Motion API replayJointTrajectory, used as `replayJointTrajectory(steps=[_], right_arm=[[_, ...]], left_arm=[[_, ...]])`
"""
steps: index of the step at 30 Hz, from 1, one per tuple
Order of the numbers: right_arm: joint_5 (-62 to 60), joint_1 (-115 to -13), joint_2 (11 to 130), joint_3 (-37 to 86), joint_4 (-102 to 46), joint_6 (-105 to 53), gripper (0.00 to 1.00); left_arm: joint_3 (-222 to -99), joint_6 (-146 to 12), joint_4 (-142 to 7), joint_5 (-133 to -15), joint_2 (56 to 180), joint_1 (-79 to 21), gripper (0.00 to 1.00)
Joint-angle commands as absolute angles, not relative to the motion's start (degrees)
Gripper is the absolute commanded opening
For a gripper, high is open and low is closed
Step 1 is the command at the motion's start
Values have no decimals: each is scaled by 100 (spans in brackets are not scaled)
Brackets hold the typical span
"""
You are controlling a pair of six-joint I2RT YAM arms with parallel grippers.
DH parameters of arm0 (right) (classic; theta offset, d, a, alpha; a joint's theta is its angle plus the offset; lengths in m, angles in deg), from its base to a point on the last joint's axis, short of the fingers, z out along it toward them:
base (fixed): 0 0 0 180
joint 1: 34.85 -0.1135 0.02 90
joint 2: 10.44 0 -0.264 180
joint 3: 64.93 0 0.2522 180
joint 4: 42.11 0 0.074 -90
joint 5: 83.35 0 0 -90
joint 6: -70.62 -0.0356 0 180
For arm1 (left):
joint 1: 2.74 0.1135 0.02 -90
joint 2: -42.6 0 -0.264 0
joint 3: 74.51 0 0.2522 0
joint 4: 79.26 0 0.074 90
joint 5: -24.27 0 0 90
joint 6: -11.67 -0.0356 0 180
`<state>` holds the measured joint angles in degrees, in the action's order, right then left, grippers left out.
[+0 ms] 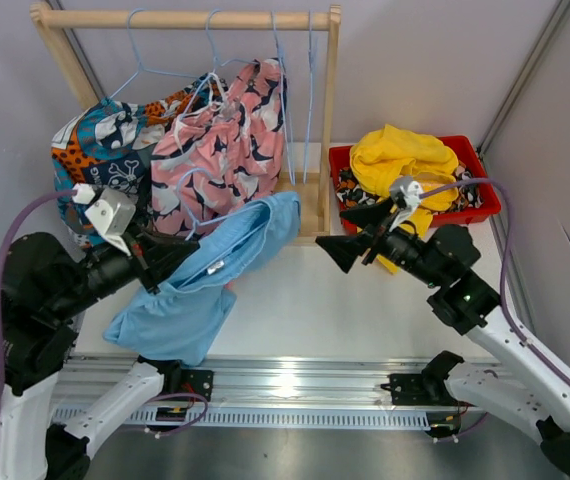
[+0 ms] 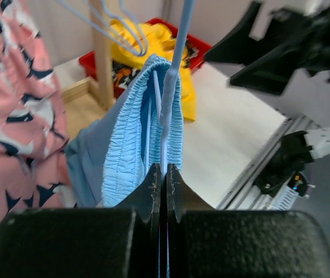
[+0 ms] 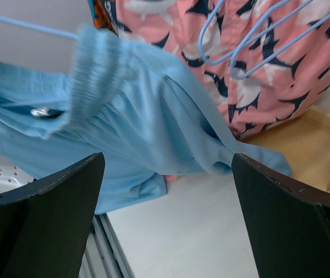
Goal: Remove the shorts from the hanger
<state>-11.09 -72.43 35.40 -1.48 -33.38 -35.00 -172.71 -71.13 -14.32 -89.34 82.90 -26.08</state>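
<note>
1. We see the light blue shorts (image 1: 215, 262) off the wooden rack (image 1: 185, 18), stretched slantwise through the left centre of the top view. Their lower end hangs above the white table (image 1: 305, 295).
2. The left gripper (image 1: 160, 268) reaches in from the left edge. In the left wrist view its fingers (image 2: 153, 188) are pressed together on the thin wire of a blue hanger (image 2: 176, 63). That wire runs down through the gathered waistband of the light blue shorts.
3. The right gripper (image 1: 353, 232) hangs over the middle of the table, pointing left, just short of the light blue shorts. Its fingers (image 3: 55, 214) stand wide apart and touch nothing. In its own camera the blue fabric fills the space ahead of them.
4. The pink shorts (image 1: 220, 150) with dark marks hang from the rack in the upper centre.
5. The patchwork shorts (image 1: 105, 140) in teal, orange and white hang just left of the pink ones.
6. Two bare hangers (image 1: 311, 100) dangle at the right end of the rail.
7. At the upper right, a red bin (image 1: 480, 195) holds the yellow shorts (image 1: 400, 155) piled on top. A dark blotched pair (image 1: 350, 187) shows beneath them.
</note>
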Motion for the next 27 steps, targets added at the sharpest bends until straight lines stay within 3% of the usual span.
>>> replayJointTrajectory(steps=[1,13,14,15,16,17,18,23,27], right_arm=[[-418,-7729,3754,138,-3546,-3011,100],[155,-8293,4510,121,-4407,-2896,100],[112,-8301,4554,112,-4538,-2853,89],[155,-8302,4589,121,-4574,-2861,71],[173,-8293,4590,95,-4749,-2852,49],[208,-8301,4564,60,-4846,-2748,8],[504,-8293,4529,-1,-4899,-2730,0],[982,-7723,4186,-169,-5155,-2606,0],[255,-6713,4045,-143,-4997,-3010,0]], left_arm=[[-17887,-6875,-1680,-9833,8303,-2656,0],[-18135,-6822,-1671,-9939,8233,-2981,0],[-18117,-6822,-1689,-9939,8233,-2981,0],[-18099,-6840,-1680,-9913,8224,-2990,0],[-18099,-6857,-1663,-9852,8242,-3008,0],[-18108,-6875,-1628,-9790,8242,-3025,0],[-18091,-6901,-1593,-9746,8242,-3043,0],[-18099,-6954,-1487,-9535,8251,-3148,0],[-18056,-6989,-1417,-9482,8268,-3192,0]])
